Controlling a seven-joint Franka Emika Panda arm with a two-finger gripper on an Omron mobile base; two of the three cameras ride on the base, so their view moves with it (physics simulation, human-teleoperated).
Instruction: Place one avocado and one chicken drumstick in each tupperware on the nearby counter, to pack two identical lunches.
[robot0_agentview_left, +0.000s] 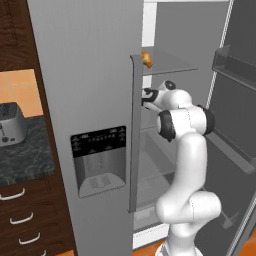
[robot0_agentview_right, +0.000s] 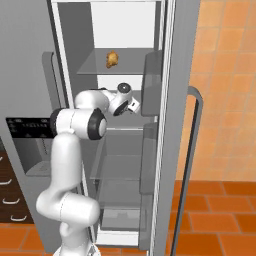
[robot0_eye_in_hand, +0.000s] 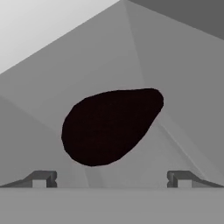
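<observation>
Leftmost in the left base view, the counter (robot0_agentview_left: 27, 155) is showing as a black marbled slab with a silver toaster (robot0_agentview_left: 11, 123) sitting on it and dark-brown drawers (robot0_agentview_left: 22, 215) with curved silver handles below; it is cut off by the frame edge. Just to its right, the closed grey fridge door (robot0_agentview_left: 90, 100) with its dispenser panel (robot0_agentview_left: 98, 161) is standing, and beyond that the open fridge compartment, into which the white arm is reaching.

On an upper glass shelf (robot0_agentview_right: 100, 67), a chicken drumstick (robot0_agentview_right: 112, 59) is lying, small and brownish; in the left base view it is half hidden behind the door's edge handle. The gripper (robot0_eye_in_hand: 111, 179) is sitting one shelf lower, pushed inside the compartment, and its fingers are showing in the right base view but hidden behind the door's edge in the left. In the hand view its two dark fingertips (robot0_eye_in_hand: 43, 179) are standing far apart, jaws spread wide and holding nothing. Between and beyond them, a very dark, pear-shaped avocado (robot0_eye_in_hand: 109, 127) is lying on the grey shelf, not touching either tip. Its surface is rendering almost black, so no detail is readable. At the far right, the open fridge door (robot0_agentview_right: 172, 125) is standing edge-on, with a long grey handle (robot0_agentview_right: 192, 150) beside it.
</observation>
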